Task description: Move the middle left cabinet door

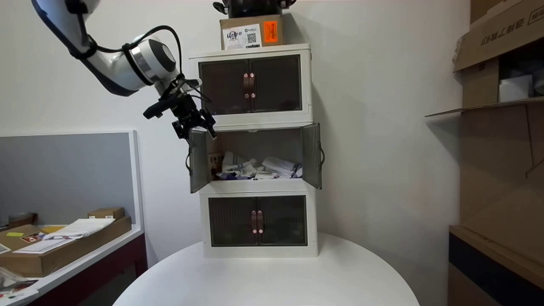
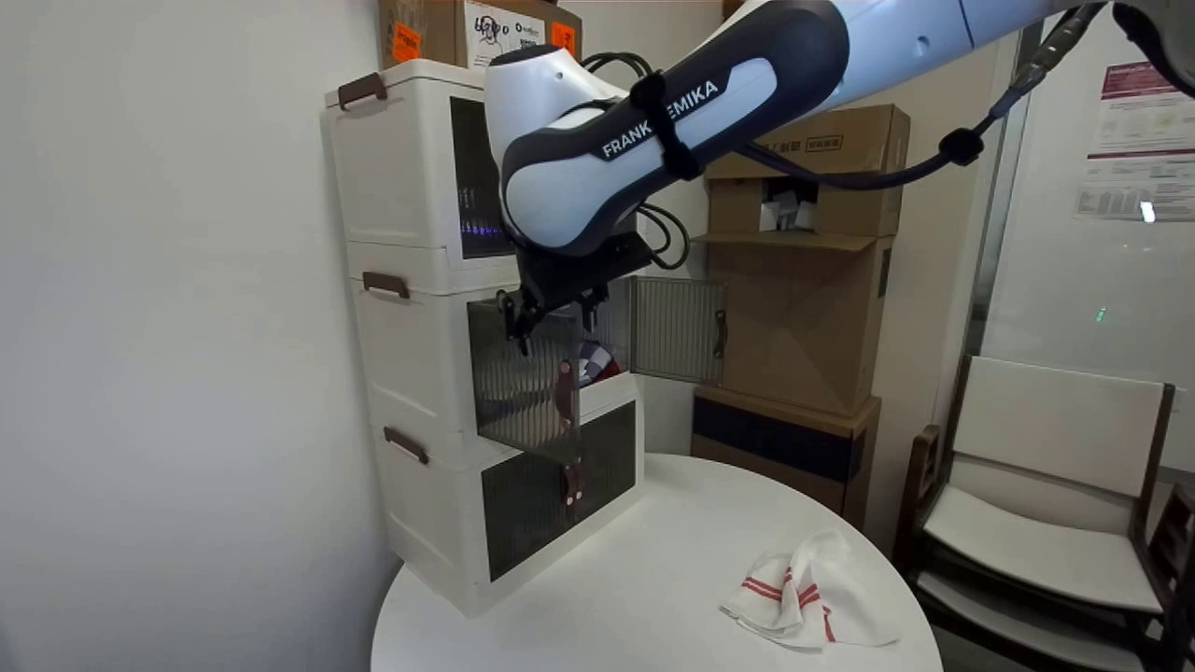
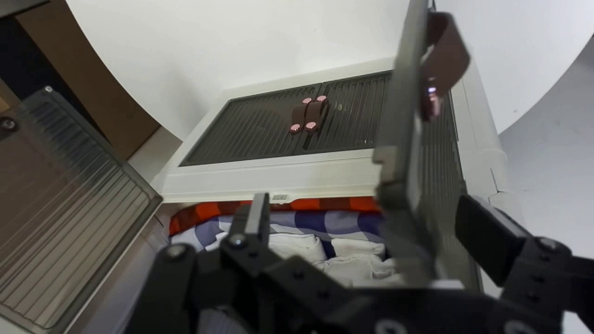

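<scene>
The middle left cabinet door (image 1: 199, 165) is swung open, sticking out from the white cabinet's middle tier; it also shows in an exterior view (image 2: 523, 397). In the wrist view the door (image 3: 438, 204) is seen nearly edge-on, with its brown strap handle (image 3: 445, 60) at upper right. My gripper (image 1: 198, 132) is at the door's top edge. Its fingers (image 3: 364, 208) are wide apart, with the door between them, nearer the right finger in the wrist view. A gap shows on the left finger's side; contact on the right side cannot be told. The gripper also shows above the door (image 2: 555, 329).
The matching right leaf (image 1: 312, 155) also stands open. Folded cloths (image 1: 276, 166) lie inside the middle tier. The top doors (image 1: 250, 85) and bottom doors (image 1: 257, 221) are shut. A red-striped cloth (image 2: 803, 597) lies on the round white table (image 2: 653, 579). A cardboard box (image 1: 251, 33) sits on top.
</scene>
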Robot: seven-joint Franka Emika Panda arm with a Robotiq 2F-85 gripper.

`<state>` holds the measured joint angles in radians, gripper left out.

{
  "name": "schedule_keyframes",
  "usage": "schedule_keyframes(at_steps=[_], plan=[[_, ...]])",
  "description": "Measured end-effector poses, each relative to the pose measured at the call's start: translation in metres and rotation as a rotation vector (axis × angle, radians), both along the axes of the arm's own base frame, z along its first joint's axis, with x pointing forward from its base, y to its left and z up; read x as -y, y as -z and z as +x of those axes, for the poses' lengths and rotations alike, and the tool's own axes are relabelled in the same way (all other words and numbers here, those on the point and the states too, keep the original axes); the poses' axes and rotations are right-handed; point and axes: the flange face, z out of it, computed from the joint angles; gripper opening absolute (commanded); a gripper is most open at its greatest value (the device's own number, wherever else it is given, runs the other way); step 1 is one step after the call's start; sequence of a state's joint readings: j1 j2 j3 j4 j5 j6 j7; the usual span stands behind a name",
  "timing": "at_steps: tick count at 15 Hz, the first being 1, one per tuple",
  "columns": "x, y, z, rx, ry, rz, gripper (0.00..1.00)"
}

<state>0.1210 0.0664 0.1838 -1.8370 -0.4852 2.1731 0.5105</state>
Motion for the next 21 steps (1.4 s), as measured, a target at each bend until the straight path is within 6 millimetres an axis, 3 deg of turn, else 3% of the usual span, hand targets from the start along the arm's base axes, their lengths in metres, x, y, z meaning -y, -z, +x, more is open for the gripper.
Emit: schedule_keyframes(at_steps=[9,14,18,21], plan=[[0.050,-0.026,0.014,0.051,0.039,-0.041,1.00],[0.090,-0.036,0.027,0.210,0.131,-0.112,1.00],[0.112,-0.023,0.026,0.173,0.221,-0.025,1.00],[0.111,-0.009,0.014,0.111,0.207,0.121,1.00]])
